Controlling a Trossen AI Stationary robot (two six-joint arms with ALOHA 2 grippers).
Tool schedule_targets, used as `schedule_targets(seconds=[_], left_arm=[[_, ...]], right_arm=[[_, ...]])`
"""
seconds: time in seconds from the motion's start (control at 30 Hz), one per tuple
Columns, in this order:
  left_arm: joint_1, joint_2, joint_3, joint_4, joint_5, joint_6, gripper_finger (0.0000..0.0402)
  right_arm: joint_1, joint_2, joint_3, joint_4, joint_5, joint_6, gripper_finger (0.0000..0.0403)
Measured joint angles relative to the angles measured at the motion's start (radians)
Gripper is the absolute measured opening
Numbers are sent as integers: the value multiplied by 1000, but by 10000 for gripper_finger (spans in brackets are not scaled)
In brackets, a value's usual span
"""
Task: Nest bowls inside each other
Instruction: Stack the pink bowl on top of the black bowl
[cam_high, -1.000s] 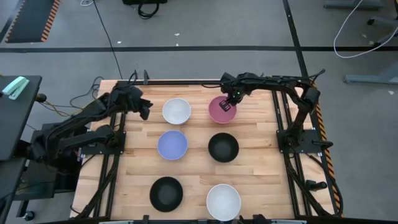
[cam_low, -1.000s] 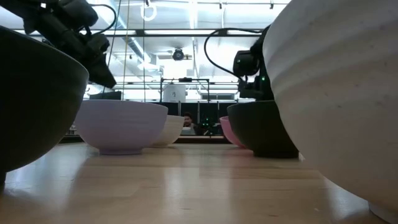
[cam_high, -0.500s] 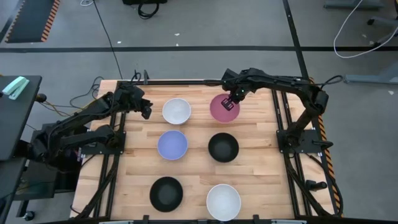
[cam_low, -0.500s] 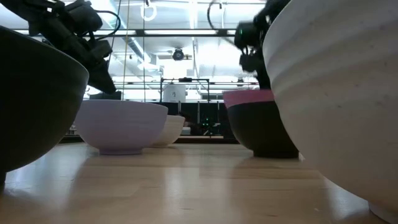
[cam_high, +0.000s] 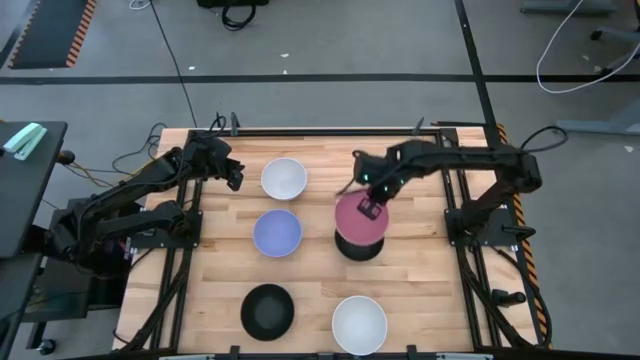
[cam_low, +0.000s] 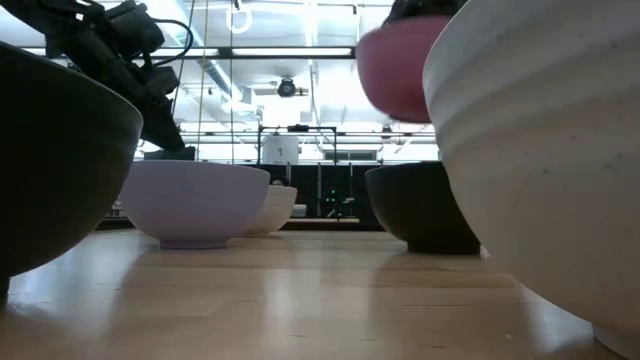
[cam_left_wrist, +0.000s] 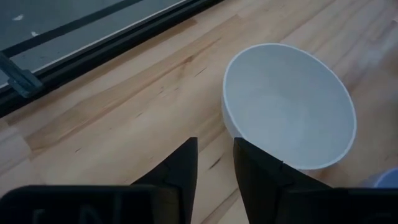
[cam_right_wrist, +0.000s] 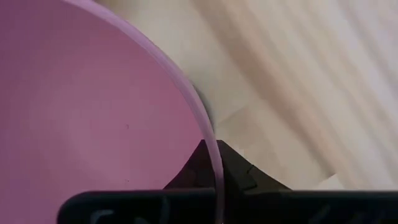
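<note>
My right gripper (cam_high: 372, 204) is shut on the pink bowl (cam_high: 358, 220) and holds it in the air over the black bowl (cam_high: 357, 246) in the middle row. In the low view the pink bowl (cam_low: 393, 72) hangs well above that black bowl (cam_low: 420, 205). The far white bowl (cam_high: 284, 179), the lavender-blue bowl (cam_high: 277, 233), the near black bowl (cam_high: 268, 310) and the near white bowl (cam_high: 359, 324) rest upright on their bases. My left gripper (cam_left_wrist: 215, 163) hovers, open by a narrow gap, left of the far white bowl (cam_left_wrist: 289, 112). My right gripper pinches the pink bowl's rim (cam_right_wrist: 210, 140) on its far-right side, one finger inside the bowl and one outside. The fingers (cam_right_wrist: 239, 171) come from above, pointing down. The bowl is lifted clear of the table and hangs about level, mouth up.
The black frame rail (cam_high: 300, 130) runs along the table's far edge. Bare wood lies at the far right (cam_high: 410, 185), where the pink bowl stood, and between the bowl rows. The near bowls (cam_low: 550, 150) fill the low view's sides.
My right gripper has lifted the pink bowl off the table's far right spot and carried it up and toward the near edge, so that it now hangs over the middle black bowl. The left gripper has shifted slightly near the far white bowl.
</note>
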Motion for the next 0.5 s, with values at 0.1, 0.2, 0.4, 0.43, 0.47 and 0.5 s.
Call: schedule_targets(seconds=[0.1, 0.2, 0.4, 0.43, 0.47, 0.5], left_arm=[[0, 0, 0, 0, 0, -4, 113], [0, 0, 0, 0, 0, -6, 114], [0, 0, 0, -5, 1, -22, 110], [0, 0, 0, -7, 1, -31, 110], [0, -1, 0, -7, 1, -33, 111], [0, -1, 0, -9, 1, -33, 112]], right_arm=[[68, 1, -1, -10, -6, 58, 0], [109, 20, -3, -11, -6, 83, 0], [97, 112, -4, -1, -2, 39, 0], [90, 127, -4, 2, -2, 29, 0], [82, 139, -4, 0, -2, 23, 0], [73, 148, -4, 0, -2, 18, 0]])
